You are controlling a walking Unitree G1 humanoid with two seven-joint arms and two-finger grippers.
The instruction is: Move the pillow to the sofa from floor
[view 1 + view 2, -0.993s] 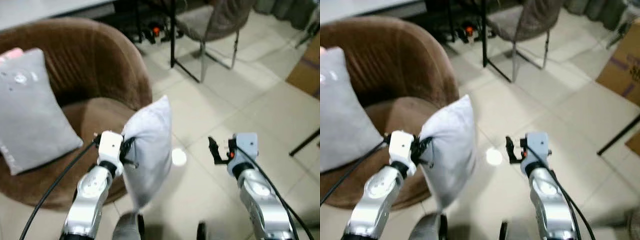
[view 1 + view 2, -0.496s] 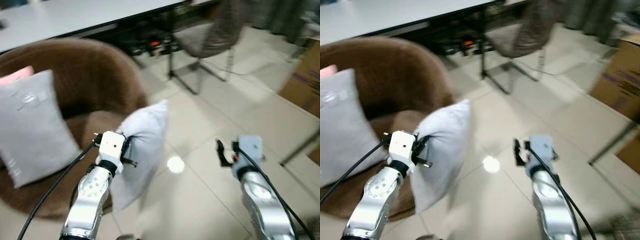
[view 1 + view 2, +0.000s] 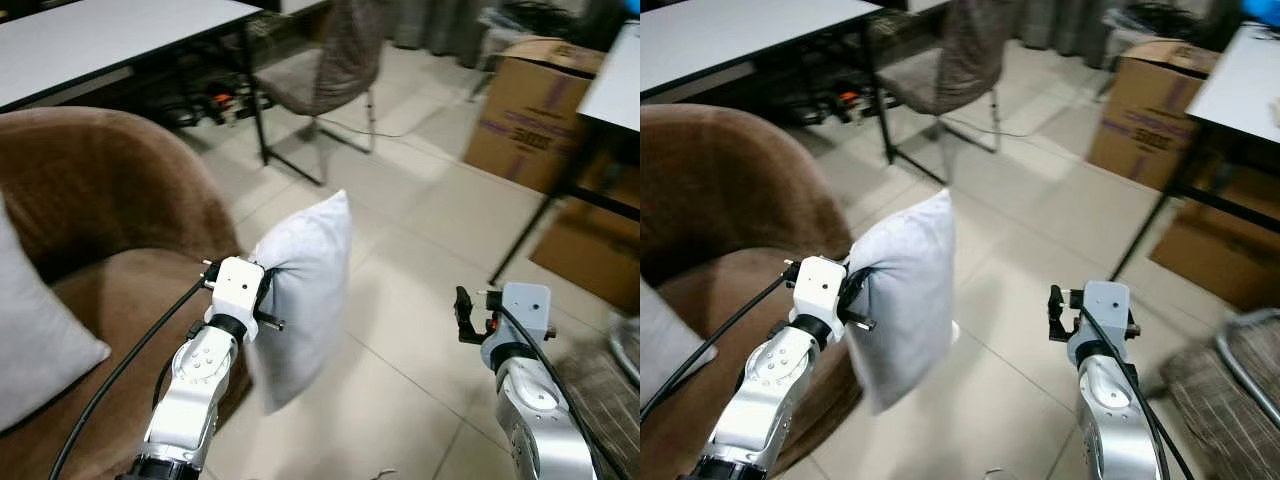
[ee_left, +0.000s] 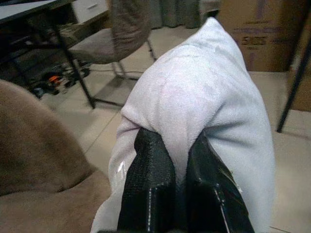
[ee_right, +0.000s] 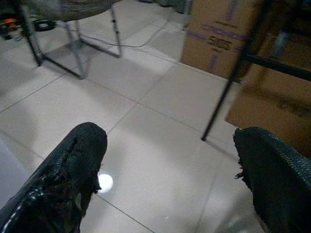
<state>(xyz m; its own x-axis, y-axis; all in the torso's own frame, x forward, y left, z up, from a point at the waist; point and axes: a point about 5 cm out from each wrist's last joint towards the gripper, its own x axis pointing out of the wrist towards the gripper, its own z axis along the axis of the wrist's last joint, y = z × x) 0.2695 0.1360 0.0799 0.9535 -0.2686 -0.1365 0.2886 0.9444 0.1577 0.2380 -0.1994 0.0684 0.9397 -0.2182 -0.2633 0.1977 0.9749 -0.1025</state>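
Pinched by one edge in the closed left gripper, hanging clear of the tiled floor: soft pale grey pillow, just right of the brown plush sofa, ready for placing. Right gripper wide open, empty, idle.

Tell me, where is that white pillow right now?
The white pillow hangs off the floor, pinched by the left gripper, just beside the brown sofa on the robot's left.

Tiled floor, chair, boxes
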